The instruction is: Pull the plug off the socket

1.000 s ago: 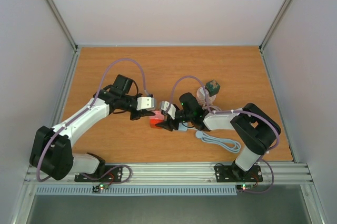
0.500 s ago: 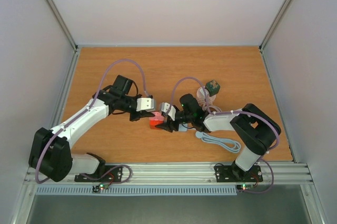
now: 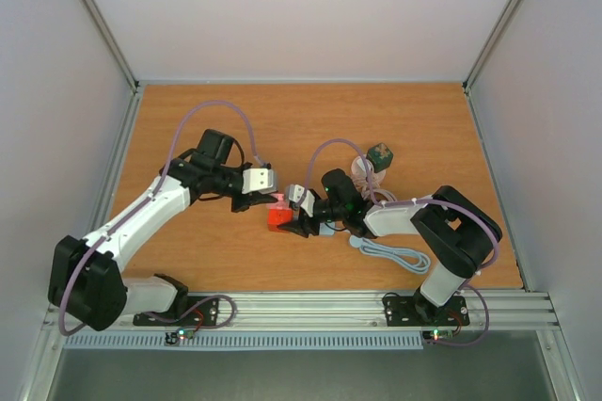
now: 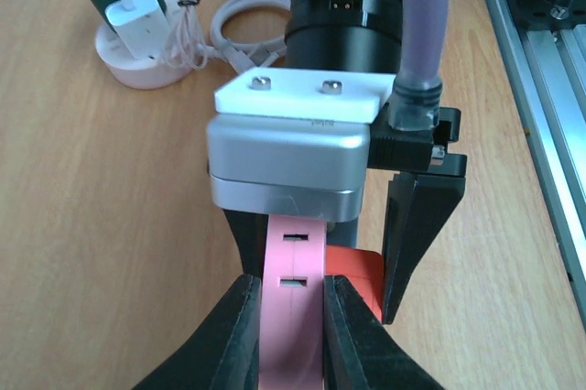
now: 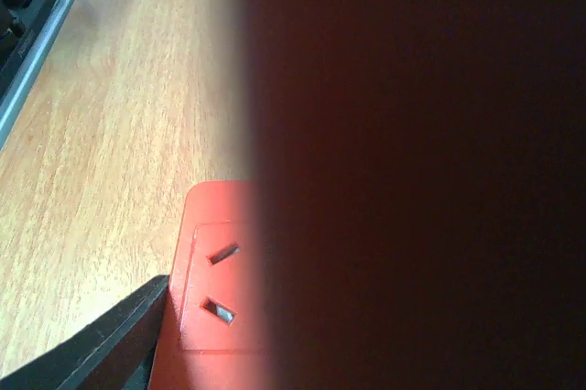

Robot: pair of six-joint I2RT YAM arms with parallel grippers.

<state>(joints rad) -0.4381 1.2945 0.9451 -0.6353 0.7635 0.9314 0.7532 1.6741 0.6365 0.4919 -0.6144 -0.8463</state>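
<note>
Left gripper [image 4: 291, 330] is clamped tight on the pink plug [image 4: 293, 285] at the red socket [image 4: 355, 266], which the right gripper [image 3: 294, 222] pinches. Whether the plug is still seated cannot be told, since a dark blur hides half the right wrist view.

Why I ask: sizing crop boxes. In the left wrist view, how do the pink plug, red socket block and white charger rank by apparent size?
1. Largest: pink plug, though it sits nearest the camera, in the left claw.
2-3. Unranked: red socket block and white charger. Their visible parts look alike, and the block is mostly hidden.

socket [image 3: 277, 219] on table [image 3: 404, 119], plug [image 4: 291, 317] just behind it, coiled cable [image 3: 360, 168] farther right
</note>
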